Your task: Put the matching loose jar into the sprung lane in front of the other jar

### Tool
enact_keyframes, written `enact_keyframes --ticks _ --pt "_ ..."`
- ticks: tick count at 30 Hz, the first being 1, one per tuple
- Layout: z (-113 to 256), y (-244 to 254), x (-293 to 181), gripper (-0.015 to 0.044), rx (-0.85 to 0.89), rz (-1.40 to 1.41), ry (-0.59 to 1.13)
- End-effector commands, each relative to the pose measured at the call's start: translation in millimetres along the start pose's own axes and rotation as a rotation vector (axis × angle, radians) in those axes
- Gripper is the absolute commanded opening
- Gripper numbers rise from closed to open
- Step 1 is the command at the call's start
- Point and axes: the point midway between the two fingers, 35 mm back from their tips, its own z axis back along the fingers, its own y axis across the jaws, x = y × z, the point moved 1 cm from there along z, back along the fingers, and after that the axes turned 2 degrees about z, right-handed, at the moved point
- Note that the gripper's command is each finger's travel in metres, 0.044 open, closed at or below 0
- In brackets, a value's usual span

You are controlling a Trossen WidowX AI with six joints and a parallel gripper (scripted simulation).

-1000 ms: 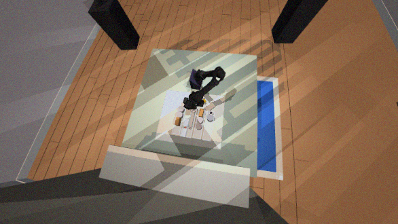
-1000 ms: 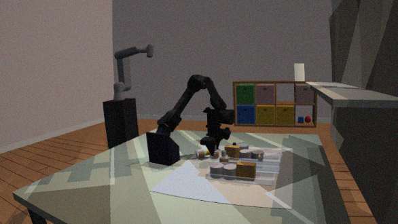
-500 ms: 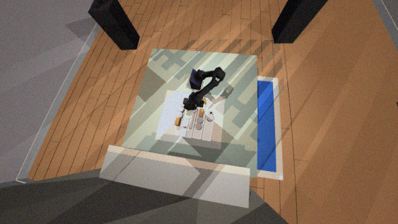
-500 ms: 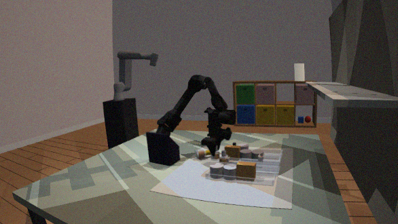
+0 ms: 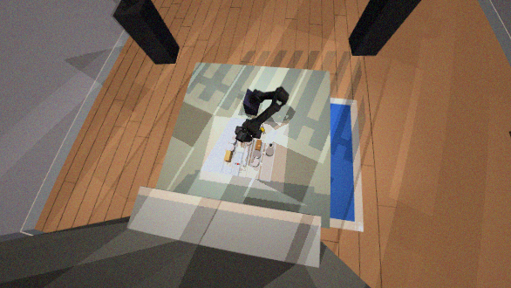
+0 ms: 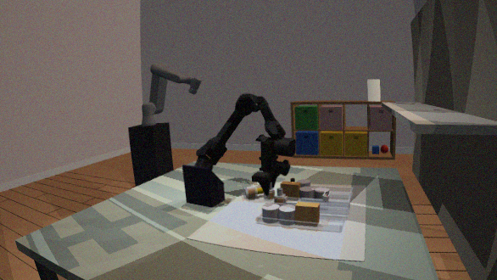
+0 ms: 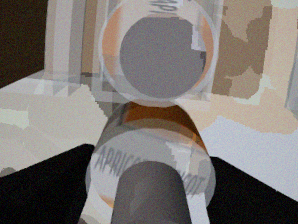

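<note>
My gripper is shut on a clear jar with orange contents, an APRICOT label and a grey top. This held jar is at the front end of the sprung lane, which has clear walls. Another jar with a grey disc-like top stands in that lane just beyond it, with part of a similar label showing; it also shows in the exterior view. In the wrist view the two jars meet or overlap; I cannot tell whether they touch. The low front stop and pusher plate are not clearly visible.
A loose jar with a yellow part lies near the gripper. One neighbouring lane holds an orange box and two grey-topped tins. The other holds an orange box and round tins. A knobbed round item stands beside it.
</note>
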Motion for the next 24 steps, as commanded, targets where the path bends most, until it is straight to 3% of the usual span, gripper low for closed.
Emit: enact_keyframes --ticks 1,24 --pt "3 1 9 0.0000 -0.002 0.014 -0.019" --pt "3 2 20 0.0000 -0.002 0.015 -0.019"
